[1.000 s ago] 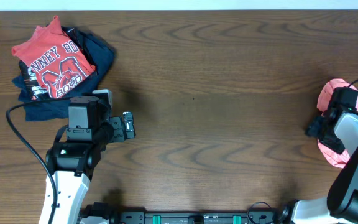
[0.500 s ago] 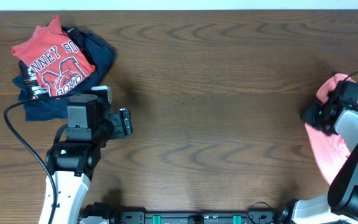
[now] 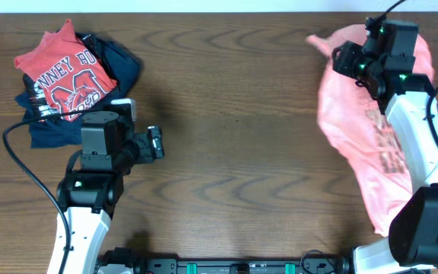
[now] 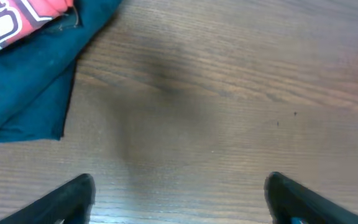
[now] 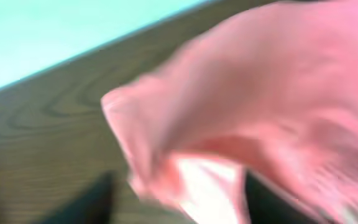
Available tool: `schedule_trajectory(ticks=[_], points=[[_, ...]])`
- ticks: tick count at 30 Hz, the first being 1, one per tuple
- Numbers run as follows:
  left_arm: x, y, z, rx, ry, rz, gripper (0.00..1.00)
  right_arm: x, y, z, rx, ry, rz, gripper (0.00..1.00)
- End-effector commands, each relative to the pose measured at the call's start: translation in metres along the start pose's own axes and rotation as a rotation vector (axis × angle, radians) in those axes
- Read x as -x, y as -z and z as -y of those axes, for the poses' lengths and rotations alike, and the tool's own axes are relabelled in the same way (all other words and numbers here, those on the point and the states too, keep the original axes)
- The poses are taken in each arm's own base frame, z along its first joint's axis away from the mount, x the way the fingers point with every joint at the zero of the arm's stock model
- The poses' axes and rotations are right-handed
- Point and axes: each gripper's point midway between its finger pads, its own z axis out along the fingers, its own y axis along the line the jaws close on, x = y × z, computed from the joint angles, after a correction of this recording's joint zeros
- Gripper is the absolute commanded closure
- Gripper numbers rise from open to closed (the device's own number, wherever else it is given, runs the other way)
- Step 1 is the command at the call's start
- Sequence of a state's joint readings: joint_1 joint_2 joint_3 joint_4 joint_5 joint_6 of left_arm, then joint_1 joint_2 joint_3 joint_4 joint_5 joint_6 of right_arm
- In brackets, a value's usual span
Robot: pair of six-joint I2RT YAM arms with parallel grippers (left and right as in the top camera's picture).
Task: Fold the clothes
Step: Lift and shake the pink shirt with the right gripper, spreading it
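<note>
The salmon-pink T-shirt [image 3: 356, 129] hangs stretched along the right side of the table, with lettering showing on its lower part. My right gripper [image 3: 346, 59] is partly open by the shirt's upper edge at the far right. In the right wrist view the blurred pink cloth [image 5: 241, 118] fills the frame between my fingers [image 5: 179, 199]. My left gripper [image 3: 155, 142] is open and empty over bare wood at the left. In the left wrist view its fingertips [image 4: 179, 199] stand wide apart.
A red shirt with a white-edged "M" print [image 3: 65, 76] lies on dark navy garments [image 3: 120, 65] at the far left. The navy cloth [image 4: 23, 87] also shows in the left wrist view. A black cable [image 3: 29, 167] loops beside the left arm.
My right gripper has swung up and toward the far edge, pulling the pink shirt out of its bunched heap into a long drape. The left gripper has shifted slightly toward the far edge.
</note>
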State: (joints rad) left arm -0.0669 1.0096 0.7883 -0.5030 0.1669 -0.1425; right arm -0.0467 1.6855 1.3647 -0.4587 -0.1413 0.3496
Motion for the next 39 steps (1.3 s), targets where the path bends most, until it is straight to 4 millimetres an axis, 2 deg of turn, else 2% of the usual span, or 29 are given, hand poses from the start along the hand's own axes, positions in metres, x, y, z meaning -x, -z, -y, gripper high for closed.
schedule_trajectory(ticks=[1,5,7,11,14,21,23,27,31,32,34,35,37,38,39], points=[[0.006,-0.001,0.001,-0.007,0.041,0.005,0.02,0.0,0.011,0.049,-0.227,0.016,-0.004,0.01],[0.003,-0.005,0.001,-0.004,0.089,-0.014,0.02,-0.047,0.037,0.113,-0.498,-0.013,-0.202,0.01],[0.003,-0.006,0.0,-0.003,0.102,-0.018,0.02,-0.071,0.052,0.134,-0.572,-0.031,-0.307,0.01],[0.002,-0.006,0.0,-0.002,0.106,-0.02,0.02,-0.116,0.079,0.163,-0.672,-0.063,-0.499,0.01],[0.0,-0.006,0.0,0.001,0.114,-0.031,0.02,-0.146,0.085,0.177,-0.707,-0.08,-0.587,0.01],[-0.007,-0.006,-0.002,0.008,0.117,-0.056,0.02,-0.242,0.098,0.194,-0.77,-0.128,-0.814,0.01],[-0.006,-0.006,-0.002,0.007,0.117,-0.055,0.02,-0.261,0.099,0.198,-0.785,-0.145,-0.839,0.01],[-0.006,-0.006,-0.002,0.008,0.117,-0.055,0.02,-0.29,0.095,0.206,-0.799,-0.17,-0.842,0.01],[-0.006,-0.006,-0.002,0.008,0.117,-0.055,0.02,-0.304,0.088,0.211,-0.797,-0.176,-0.815,0.02],[-0.006,-0.006,-0.002,0.008,0.117,-0.055,0.02,-0.307,0.087,0.212,-0.795,-0.176,-0.81,0.05],[-0.006,-0.006,-0.002,0.008,0.117,-0.055,0.02,-0.31,0.086,0.213,-0.795,-0.176,-0.806,0.19],[-0.006,-0.006,-0.002,0.008,0.117,-0.055,0.02,-0.311,0.086,0.213,-0.796,-0.177,-0.81,0.28],[-0.006,-0.006,-0.002,0.008,0.117,-0.055,0.02,-0.313,0.086,0.212,-0.794,-0.178,-0.812,0.55],[-0.006,-0.006,-0.002,0.008,0.117,-0.055,0.02,-0.313,0.085,0.212,-0.789,-0.181,-0.811,0.62],[-0.006,-0.006,-0.002,0.008,0.117,-0.055,0.02,-0.312,0.085,0.212,-0.788,-0.181,-0.808,0.66]])
